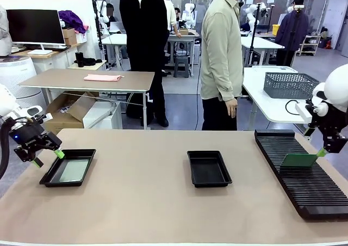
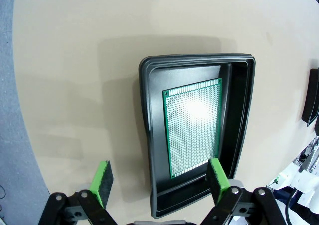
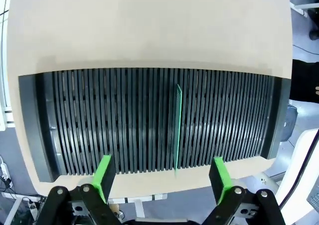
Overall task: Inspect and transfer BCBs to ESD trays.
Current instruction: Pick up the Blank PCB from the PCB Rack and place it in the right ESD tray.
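One green BCB (image 2: 194, 130) lies flat on the floor of the left ESD tray (image 2: 144, 135), which also shows as the tray (image 1: 50, 176) at the table's left. My left gripper (image 1: 48, 158) hovers open over that tray's left rim, its fingers (image 2: 102, 182) straddling the rim, nothing held. A second ESD tray (image 1: 208, 168) sits bare at mid-table. Another BCB (image 1: 299, 160) stands on edge in a slot of the black rack (image 1: 304, 191); it appears edge-on as a thin board (image 3: 178, 125). My right gripper (image 1: 325, 149) hangs open above it, its gripper (image 3: 162, 177) not touching the board.
A person in a beige shirt (image 1: 220, 44) stands at the far side, hands down. A grey wire basket (image 1: 290, 85) sits on a white table behind the rack. Bare tabletop (image 1: 136, 202) lies between the trays and along the front edge.
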Tool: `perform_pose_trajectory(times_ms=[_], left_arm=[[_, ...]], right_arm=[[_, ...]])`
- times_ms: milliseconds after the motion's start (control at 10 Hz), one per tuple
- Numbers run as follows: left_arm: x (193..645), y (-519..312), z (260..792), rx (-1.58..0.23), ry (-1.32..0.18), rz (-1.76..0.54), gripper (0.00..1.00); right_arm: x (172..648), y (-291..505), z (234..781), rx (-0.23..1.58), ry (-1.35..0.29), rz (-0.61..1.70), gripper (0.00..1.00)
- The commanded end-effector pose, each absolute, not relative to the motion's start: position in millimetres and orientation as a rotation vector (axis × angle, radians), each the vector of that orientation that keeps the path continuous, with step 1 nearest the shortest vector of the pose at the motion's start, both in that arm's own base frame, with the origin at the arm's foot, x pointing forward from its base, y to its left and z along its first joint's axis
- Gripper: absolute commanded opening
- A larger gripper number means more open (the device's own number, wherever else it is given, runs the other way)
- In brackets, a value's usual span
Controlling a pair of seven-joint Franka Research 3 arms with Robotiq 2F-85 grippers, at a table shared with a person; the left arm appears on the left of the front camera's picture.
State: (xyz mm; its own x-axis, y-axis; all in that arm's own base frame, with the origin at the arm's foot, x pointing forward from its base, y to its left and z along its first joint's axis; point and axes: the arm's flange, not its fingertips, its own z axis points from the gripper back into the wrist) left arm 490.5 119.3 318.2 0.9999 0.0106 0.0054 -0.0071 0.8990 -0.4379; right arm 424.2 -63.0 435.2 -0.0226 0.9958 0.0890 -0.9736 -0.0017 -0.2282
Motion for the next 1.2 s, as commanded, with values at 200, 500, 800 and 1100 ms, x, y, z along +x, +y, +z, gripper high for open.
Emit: perform_pose_trajectory(times_ms=[200,500,800,1100], left_arm=[[490.3,120.7,318.8,-0.453,-0.014,0.006,1.00],[490.3,120.7,318.8,-0.453,-0.014,0.006,1.00],[490.3,120.7,318.8,-0.453,-0.014,0.006,1.00],[490.3,120.7,318.8,-0.453,-0.014,0.006,1.00]], right_arm=[[437.6,-63.3,400.7,-0.145,-0.282,1.605,1.00],[442.6,-69.8,377.7,-0.155,-0.280,1.599,1.00],[446.6,-76.0,359.5,-0.171,-0.289,1.590,1.00],[449.1,-73.8,351.0,-0.171,-0.300,1.587,1.00]])
